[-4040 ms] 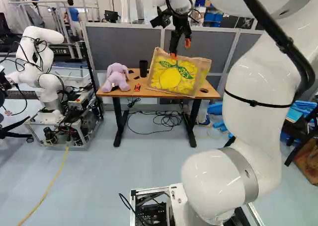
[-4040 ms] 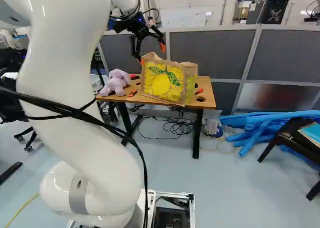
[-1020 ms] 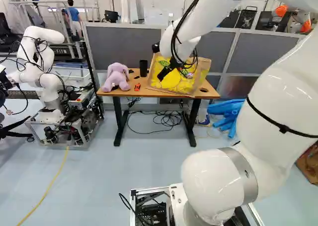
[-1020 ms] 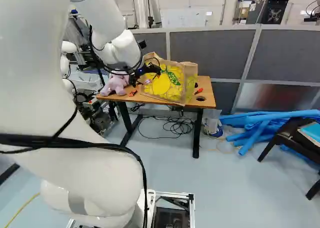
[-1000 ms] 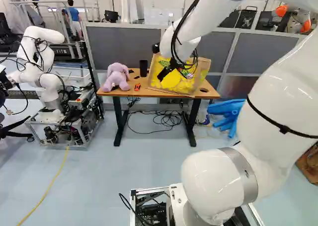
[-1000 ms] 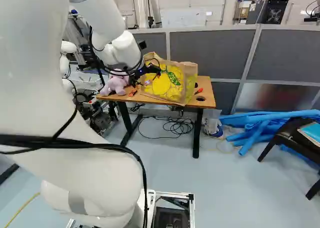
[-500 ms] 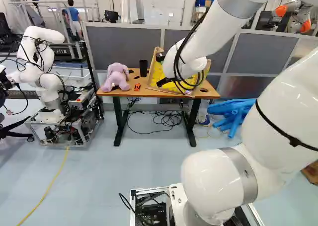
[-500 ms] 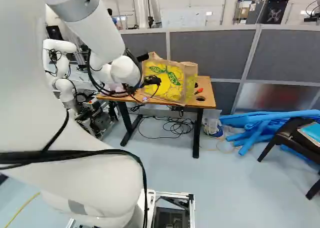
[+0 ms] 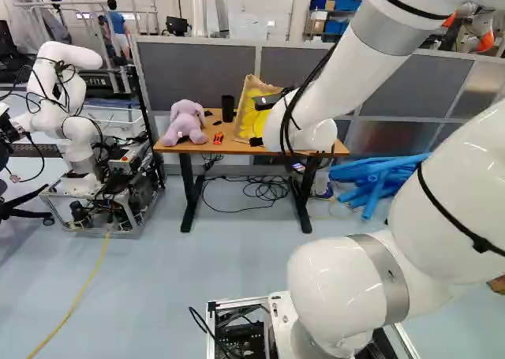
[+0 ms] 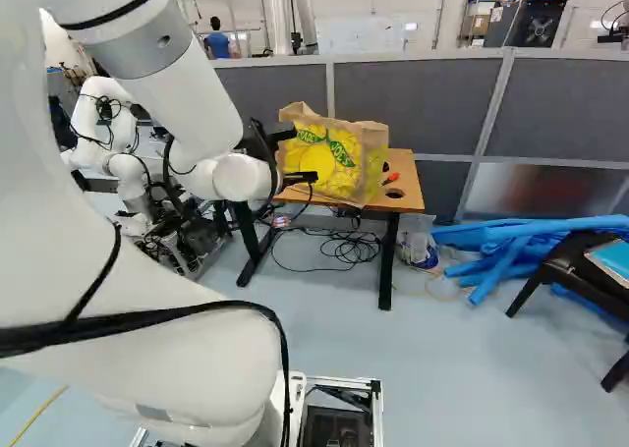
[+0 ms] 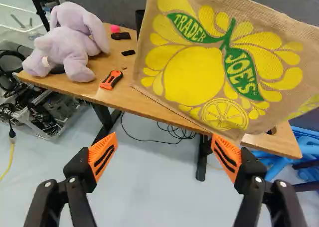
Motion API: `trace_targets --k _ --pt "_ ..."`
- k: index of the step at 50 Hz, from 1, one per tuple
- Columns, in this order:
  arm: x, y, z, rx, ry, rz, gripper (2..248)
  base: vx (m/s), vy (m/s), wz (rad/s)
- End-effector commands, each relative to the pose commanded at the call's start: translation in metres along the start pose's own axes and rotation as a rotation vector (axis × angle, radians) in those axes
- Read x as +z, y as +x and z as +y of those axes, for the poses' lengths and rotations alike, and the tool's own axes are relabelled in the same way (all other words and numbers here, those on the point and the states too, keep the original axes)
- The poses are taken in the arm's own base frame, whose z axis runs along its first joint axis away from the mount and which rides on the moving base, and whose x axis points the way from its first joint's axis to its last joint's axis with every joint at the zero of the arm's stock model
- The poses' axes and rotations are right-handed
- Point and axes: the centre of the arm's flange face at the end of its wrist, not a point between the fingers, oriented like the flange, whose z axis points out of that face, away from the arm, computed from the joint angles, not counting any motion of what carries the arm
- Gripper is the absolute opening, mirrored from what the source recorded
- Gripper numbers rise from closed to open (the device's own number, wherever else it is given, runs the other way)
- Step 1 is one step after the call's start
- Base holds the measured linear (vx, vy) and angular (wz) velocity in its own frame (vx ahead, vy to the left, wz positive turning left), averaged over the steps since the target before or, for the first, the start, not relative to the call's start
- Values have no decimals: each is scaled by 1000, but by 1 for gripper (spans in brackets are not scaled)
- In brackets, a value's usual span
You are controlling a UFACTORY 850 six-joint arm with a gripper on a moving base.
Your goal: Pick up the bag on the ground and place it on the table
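Wooden worktop (image 11: 124, 96) is bearing bag (image 11: 194, 75) near front edge; I'm holding gripper (image 11: 164, 138) spread, pinching nothing. Placing seems done; next move is calling for backing clear.

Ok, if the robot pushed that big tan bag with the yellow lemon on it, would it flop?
The tan woven bag with the yellow lemon print would probably bend a bit but not crumple, since its sides stand up. It's upright, so a high push might tip it. It could fall off, too: it's close to the brown wooden table's front edge.
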Motion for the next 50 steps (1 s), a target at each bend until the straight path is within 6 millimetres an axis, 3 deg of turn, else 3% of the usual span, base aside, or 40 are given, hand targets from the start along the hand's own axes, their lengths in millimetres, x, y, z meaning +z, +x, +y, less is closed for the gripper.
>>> trace_targets --k 25,50 --pt "-22 -43 -4 82 -27 91 247 0 0 0" --pt "-38 -70 -6 131 -46 148 247 0 0 0"
